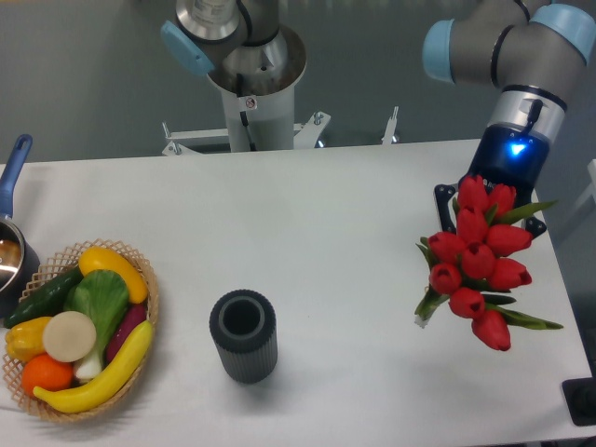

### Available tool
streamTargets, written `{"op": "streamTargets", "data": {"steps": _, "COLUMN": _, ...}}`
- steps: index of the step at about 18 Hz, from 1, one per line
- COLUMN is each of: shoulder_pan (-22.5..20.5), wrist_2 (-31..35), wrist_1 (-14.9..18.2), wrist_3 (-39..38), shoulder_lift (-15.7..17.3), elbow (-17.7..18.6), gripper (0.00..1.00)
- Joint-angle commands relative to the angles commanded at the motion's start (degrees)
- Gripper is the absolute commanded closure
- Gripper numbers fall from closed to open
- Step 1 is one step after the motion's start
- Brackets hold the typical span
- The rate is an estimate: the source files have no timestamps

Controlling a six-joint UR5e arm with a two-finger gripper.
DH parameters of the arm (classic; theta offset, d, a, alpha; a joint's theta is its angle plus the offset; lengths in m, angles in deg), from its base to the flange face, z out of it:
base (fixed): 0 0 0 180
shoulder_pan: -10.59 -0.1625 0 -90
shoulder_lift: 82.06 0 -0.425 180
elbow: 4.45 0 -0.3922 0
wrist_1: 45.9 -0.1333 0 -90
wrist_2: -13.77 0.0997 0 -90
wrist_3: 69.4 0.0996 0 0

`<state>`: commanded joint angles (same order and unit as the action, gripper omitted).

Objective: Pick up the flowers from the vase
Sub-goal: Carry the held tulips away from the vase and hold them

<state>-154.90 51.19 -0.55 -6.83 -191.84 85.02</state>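
Fingers of the gripper [480,209] are mostly hidden behind the tulip heads; dark finger parts show at either side of the bunch, so I judge them clenched on the flowers [480,265], which hang off the table [307,223] near its right edge. Red heads face the camera and the tied stems point down and left, likely because the grasp sits high. Well apart, toward the front edge, the vase [244,335] stands upright and empty, so the lift looks complete. A vegetable basket [149,289] sits at the left edge.
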Motion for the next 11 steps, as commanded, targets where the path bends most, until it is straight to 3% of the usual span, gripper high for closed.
{"op": "streamTargets", "data": {"steps": 11, "shoulder_pan": 1.84, "wrist_2": 17.24, "wrist_1": 0.18, "wrist_3": 0.18, "shoulder_lift": -0.35, "elbow": 0.27, "gripper": 0.9}}
